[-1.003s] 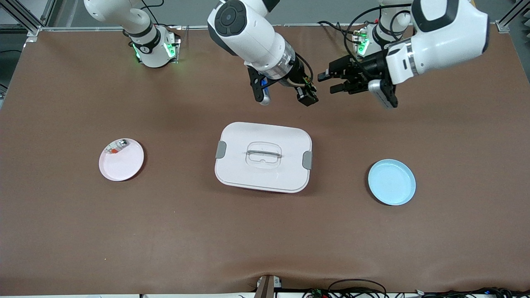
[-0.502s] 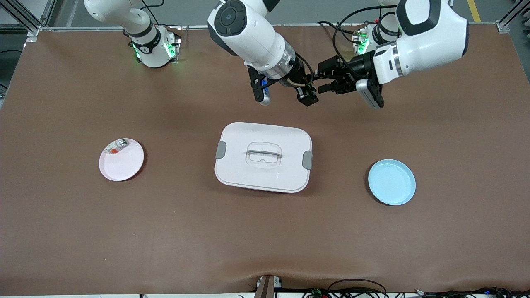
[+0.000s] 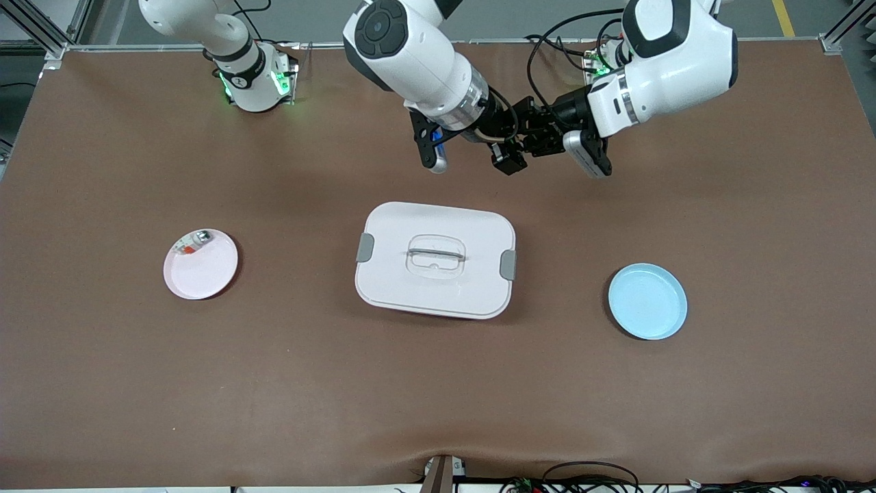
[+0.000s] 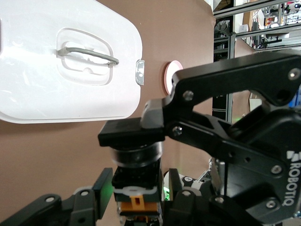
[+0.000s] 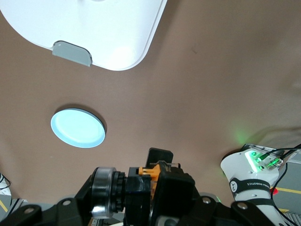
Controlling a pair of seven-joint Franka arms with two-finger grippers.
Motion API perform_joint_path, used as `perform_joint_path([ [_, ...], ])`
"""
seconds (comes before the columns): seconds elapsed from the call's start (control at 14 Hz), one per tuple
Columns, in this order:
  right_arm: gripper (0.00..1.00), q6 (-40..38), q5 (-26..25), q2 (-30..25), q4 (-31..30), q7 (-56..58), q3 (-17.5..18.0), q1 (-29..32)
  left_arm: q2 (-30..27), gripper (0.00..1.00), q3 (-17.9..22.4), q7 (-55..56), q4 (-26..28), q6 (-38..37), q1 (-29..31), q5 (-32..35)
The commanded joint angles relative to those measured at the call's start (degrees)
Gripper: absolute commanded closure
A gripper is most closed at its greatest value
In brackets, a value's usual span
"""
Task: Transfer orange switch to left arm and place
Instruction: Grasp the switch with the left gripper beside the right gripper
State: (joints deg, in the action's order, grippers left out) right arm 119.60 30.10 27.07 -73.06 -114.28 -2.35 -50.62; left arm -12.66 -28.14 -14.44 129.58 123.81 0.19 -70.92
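Plainly, white "ROBOTIQ" lettering marks the right gripper (image 4: 136,136) — clamping the orange switch (image 4: 136,188).

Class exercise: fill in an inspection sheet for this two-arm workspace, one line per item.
Surface: brown table.
Job's things: orange switch held in the air between both pincers; box mid-table, lid on.
Clutter: pink plate carrying a small silvery part; blue plate bare.
Grippers: right pincer shut on the switch; left pincer around it.
Cables: black cables along the table edge.
Surroundings: metal frame.
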Motion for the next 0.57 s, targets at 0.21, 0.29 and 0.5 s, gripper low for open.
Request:
perform_joint_path([
  [0.21, 0.71, -0.1, 0.8, 0.9, 1.9, -1.1, -0.6, -0.7, 0.1, 0.50, -0.7, -2.1, -0.1, 0.4, 0.9, -1.6],
  [0.29, 0.71, -0.1, 0.8, 1.1, 1.9, -1.1, -0.6, -0.7, 0.2, 0.51, -0.4, -2.1, -0.2, 0.1, 1.0, -1.6],
  [0.5, 0.71, -0.1, 0.8, 1.1, 1.9, -1.1, -0.6, -0.6, 0.3, 0.57, -0.4, -2.2, -0.5, -0.5, 2.4, -1.5],
])
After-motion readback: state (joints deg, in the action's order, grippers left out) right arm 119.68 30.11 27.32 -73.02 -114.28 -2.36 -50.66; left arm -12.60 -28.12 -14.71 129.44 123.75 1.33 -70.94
